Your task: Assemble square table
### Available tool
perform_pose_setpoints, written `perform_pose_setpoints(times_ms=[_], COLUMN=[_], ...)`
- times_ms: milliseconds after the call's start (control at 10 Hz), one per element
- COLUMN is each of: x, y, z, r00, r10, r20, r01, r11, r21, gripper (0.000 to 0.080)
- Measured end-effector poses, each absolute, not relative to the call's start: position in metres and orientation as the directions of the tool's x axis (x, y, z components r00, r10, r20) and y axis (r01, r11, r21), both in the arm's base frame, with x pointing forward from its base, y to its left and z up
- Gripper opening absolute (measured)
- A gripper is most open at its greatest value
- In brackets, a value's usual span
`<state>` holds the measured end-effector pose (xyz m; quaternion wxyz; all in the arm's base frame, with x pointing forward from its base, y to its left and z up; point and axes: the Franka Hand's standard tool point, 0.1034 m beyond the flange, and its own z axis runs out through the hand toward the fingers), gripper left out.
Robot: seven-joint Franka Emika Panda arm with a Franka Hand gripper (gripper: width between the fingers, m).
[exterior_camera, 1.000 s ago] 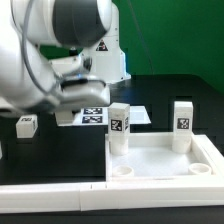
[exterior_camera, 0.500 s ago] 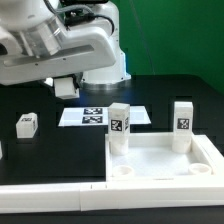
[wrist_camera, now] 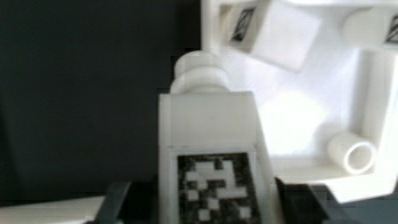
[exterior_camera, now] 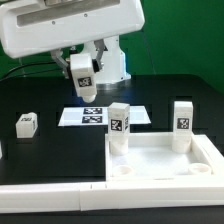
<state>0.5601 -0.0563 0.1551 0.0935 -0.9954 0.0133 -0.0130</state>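
Two of four legs look fitted, so I judge the task about half done. On the white plastic square plate (exterior_camera: 160, 158), two short white blocky legs with black-and-white tags, the left standing leg (exterior_camera: 119, 128) and the right standing leg (exterior_camera: 183, 124), stand upright at its two far corners. How firmly they sit I cannot tell. The plate's near round sockets (exterior_camera: 123, 172) appear empty. The hand (exterior_camera: 82, 64), partly closed, grips a third leg (exterior_camera: 82, 75) in the air off the plate's left side. A fourth leg (exterior_camera: 26, 124) lies loose on the black tabletop (exterior_camera: 170, 88), well apart from the plate, on the exterior view's left. These two legs remain to be seated
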Motion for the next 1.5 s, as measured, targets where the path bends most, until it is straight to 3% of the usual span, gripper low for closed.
perform_pose_setpoints(times_ms=[300,500,700,800,1100,1300,1500], x=[0.567,0.599,0.603,0.6,0.602,0.624,0.631], y=[-0.062,-0.015,0.024,0.023,0.029,0.058,0.055], z=[0.152,0.167,0.168,0.165,0.162,0.146,0.127], r00=[0.974,0.917,0.841,0.832,0.837,0.836,0.801], r10=[-0.064,-0.074,-0.141,-0.127,-0.147,-0.137,-0.146], r20=[0.219,0.393,0.523,0.541,0.527,0.531,0.581], r01=[-0.037,-0.031,-0.092,-0.086,-0.098,-0.074,-0.093], r11=[-0.992,-0.993,-0.989,-0.991,-0.988,-0.988,-0.988], r21=[-0.124,-0.116,-0.118,-0.1,-0.12,-0.138,-0.121], gripper=[0.0284,0.0284,0.0284,0.0284,0.0284,0.0284,0.0284])
